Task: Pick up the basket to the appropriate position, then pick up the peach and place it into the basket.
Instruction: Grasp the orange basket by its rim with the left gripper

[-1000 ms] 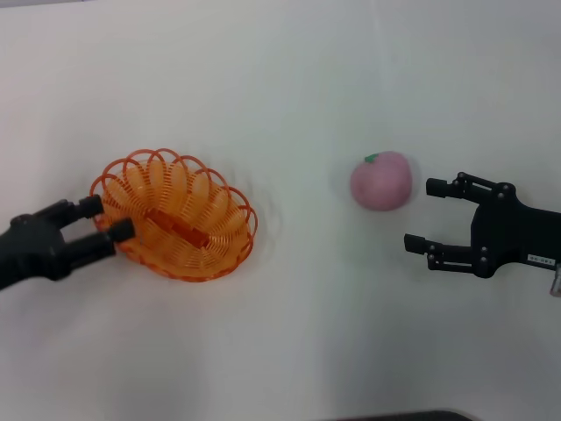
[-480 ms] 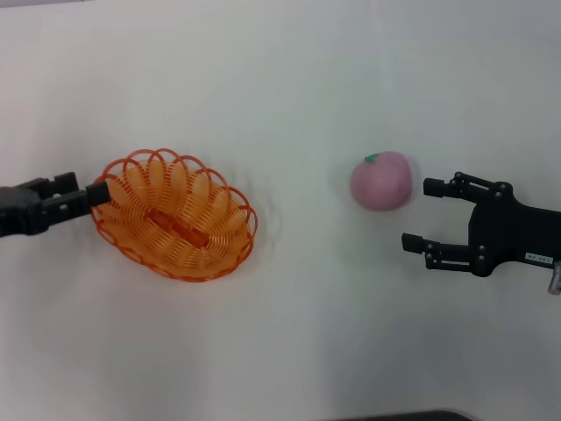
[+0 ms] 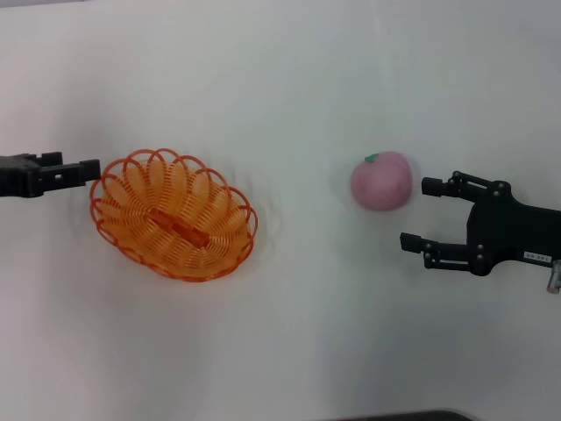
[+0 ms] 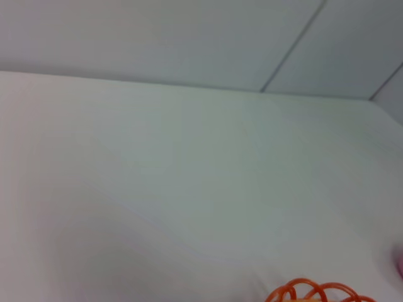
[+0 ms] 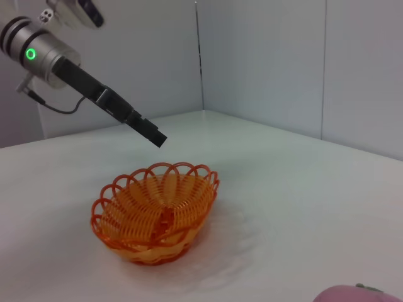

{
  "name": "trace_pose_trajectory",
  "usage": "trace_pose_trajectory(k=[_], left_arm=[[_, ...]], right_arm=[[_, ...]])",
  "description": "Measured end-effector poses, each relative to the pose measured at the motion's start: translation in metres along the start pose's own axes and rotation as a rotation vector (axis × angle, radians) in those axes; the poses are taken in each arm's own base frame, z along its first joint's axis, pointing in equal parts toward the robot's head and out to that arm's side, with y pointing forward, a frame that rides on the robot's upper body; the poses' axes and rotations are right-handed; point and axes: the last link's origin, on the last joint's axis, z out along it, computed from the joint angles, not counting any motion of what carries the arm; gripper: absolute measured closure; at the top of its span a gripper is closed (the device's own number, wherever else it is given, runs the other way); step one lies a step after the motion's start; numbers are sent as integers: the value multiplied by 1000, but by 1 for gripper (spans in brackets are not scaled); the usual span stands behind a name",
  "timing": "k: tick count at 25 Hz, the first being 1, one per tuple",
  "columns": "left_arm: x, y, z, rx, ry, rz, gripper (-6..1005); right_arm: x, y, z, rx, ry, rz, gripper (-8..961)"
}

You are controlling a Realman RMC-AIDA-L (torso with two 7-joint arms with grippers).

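Note:
The orange wire basket (image 3: 173, 214) rests on the white table at the left. It also shows in the right wrist view (image 5: 157, 214), and its rim shows in the left wrist view (image 4: 315, 292). My left gripper (image 3: 86, 168) hovers just off the basket's far-left rim, raised above it in the right wrist view (image 5: 154, 137), and holds nothing. The pink peach (image 3: 381, 181) with its green leaf mark sits at the right; it also shows in the right wrist view (image 5: 359, 294). My right gripper (image 3: 419, 213) is open and empty, just right of the peach.
The white table (image 3: 289, 96) stretches bare between basket and peach. Grey walls stand behind the table's far edge (image 4: 189, 85). A dark strip marks the table's near edge (image 3: 394, 416).
My left gripper has drawn back left from the basket's left rim. The basket stays put. My right gripper has crept slightly left.

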Motion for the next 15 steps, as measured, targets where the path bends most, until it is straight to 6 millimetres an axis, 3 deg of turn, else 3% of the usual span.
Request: trace_pose_trajectory(k=[15], left_arm=[[39,15,33,64,-213,162,201]], right_arm=[[0,-1,0,9,4,-1,71]])
